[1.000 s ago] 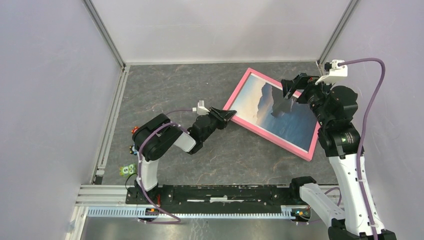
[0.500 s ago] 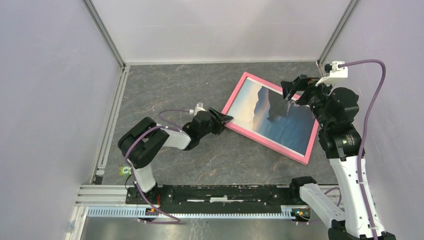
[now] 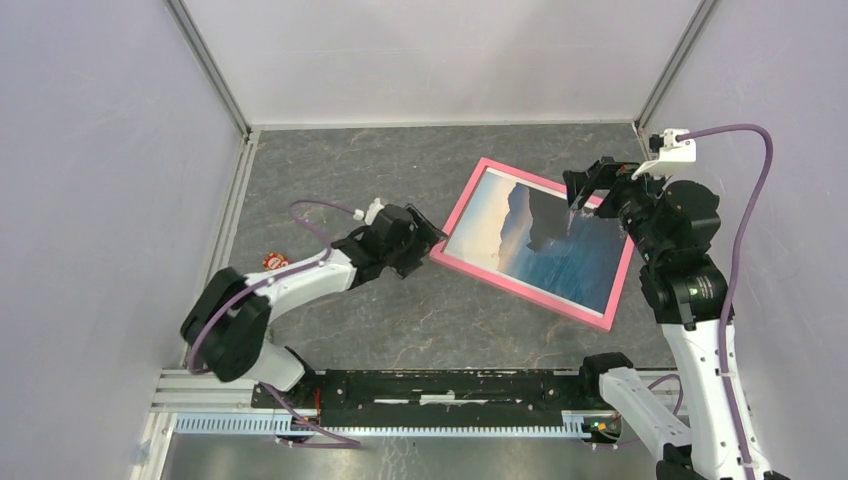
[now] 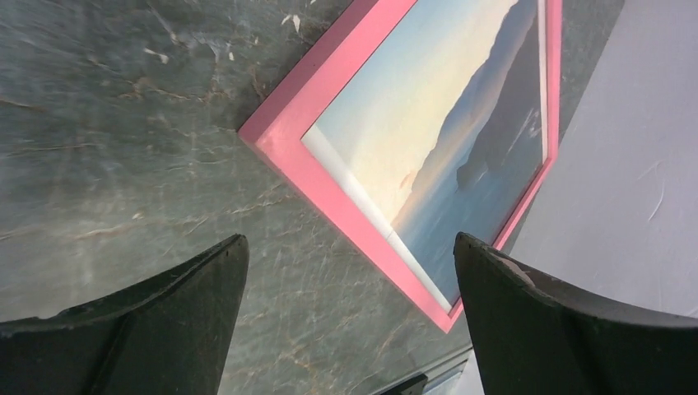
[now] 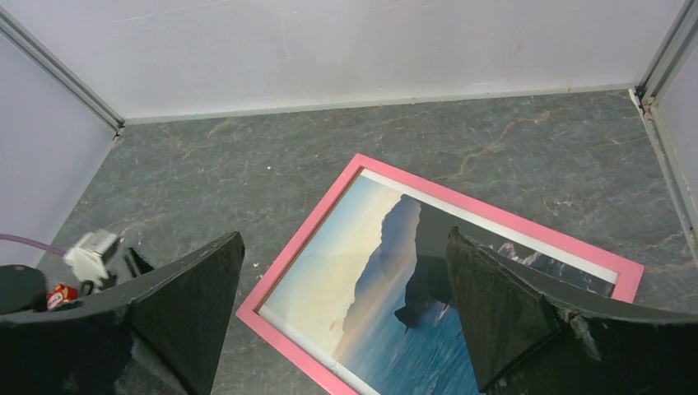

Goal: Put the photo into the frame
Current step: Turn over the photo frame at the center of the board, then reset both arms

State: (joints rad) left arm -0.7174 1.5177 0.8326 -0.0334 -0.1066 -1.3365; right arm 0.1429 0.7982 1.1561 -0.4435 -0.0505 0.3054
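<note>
Versus 1 s ago: left arm has flattened out, elbow swung left. The frame (image 3: pixel 460 210) has slid slightly nearer on the desk (image 3: pixel 350 170), with the photo (image 3: pixel 560 265) seated inside it. Left pincer (image 4: pixel 350 243) is spread wide and empty at the frame's left corner; can't tell if it touches. Right pincer (image 5: pixel 343 237) is spread wide and empty, hovering over the frame's far-right part.

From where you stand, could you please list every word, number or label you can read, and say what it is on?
No text can be read.
The photo and the frame carry no lettering.
A small red tag far left of the frame may bear print, but it is too small to read.
</note>
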